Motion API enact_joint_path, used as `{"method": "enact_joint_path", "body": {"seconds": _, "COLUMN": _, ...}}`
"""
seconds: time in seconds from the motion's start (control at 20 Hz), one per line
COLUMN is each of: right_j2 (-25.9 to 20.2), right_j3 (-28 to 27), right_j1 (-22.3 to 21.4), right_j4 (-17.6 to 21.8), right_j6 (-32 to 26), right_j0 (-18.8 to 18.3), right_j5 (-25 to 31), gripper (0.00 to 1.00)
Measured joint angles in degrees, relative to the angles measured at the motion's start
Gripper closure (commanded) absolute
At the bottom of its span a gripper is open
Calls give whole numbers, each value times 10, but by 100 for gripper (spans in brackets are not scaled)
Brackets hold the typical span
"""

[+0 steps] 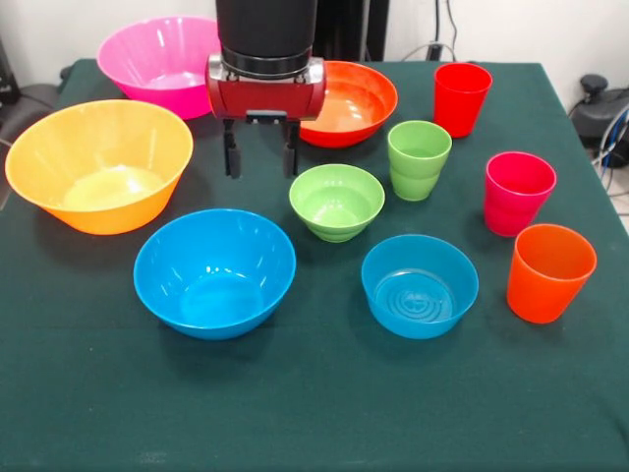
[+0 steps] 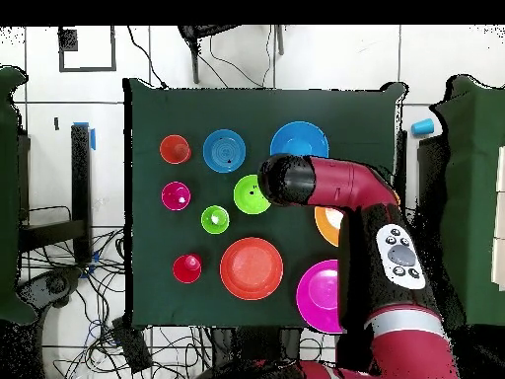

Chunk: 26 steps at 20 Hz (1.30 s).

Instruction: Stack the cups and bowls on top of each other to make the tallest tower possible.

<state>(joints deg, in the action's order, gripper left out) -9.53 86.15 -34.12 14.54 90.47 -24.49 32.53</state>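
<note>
Nothing is stacked; every piece stands apart on the green cloth. My gripper (image 1: 261, 153) is open and empty. It hangs above the cloth between the big yellow-orange bowl (image 1: 98, 162) and the small green bowl (image 1: 336, 200), just behind the wide blue bowl (image 1: 214, 270). The translucent blue bowl (image 1: 420, 285) is at the front. The big pink bowl (image 1: 162, 61) and the shallow orange-red bowl (image 1: 352, 98) stand at the back. The red cup (image 1: 462, 96), green cup (image 1: 419, 157), magenta cup (image 1: 518, 190) and orange cup (image 1: 550, 270) line the right side.
In the overhead view my arm (image 2: 345, 192) covers most of the yellow-orange bowl (image 2: 325, 227) and part of the small green bowl (image 2: 247, 195). The dark green table (image 2: 148, 109) has cables and stands around its edges.
</note>
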Motion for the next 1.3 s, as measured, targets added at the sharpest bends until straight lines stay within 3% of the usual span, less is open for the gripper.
{"method": "enact_joint_path", "body": {"seconds": 0.5, "right_j2": -27, "right_j3": -15, "right_j1": 4, "right_j4": 7, "right_j6": 0, "right_j0": -4, "right_j5": 0, "gripper": 0}}
{"method": "enact_joint_path", "body": {"seconds": 1.3, "right_j2": -37, "right_j3": -40, "right_j1": 48, "right_j4": 31, "right_j6": 0, "right_j0": -12, "right_j5": -8, "gripper": 0}}
